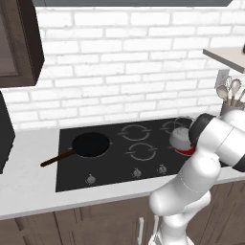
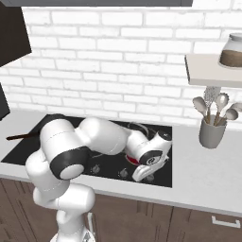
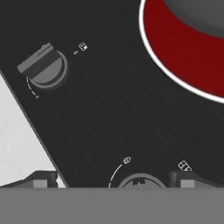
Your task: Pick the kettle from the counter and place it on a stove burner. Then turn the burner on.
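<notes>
The small white-grey kettle stands on the front right stove burner, which glows red under it. In the hand view that burner is a red disc with a white rim, and the kettle's grey base sits at the top right. My gripper hangs low over the cooktop's front right corner, open, with its fingertips wide apart. A round knob lies between them at the bottom edge, untouched. In the right base view the gripper points down in front of the red glow.
A black pan with a brown handle rests on the left burner. A second knob sits further along the cooktop front. The grey utensil holder stands on the counter at the right, under a shelf with a jar.
</notes>
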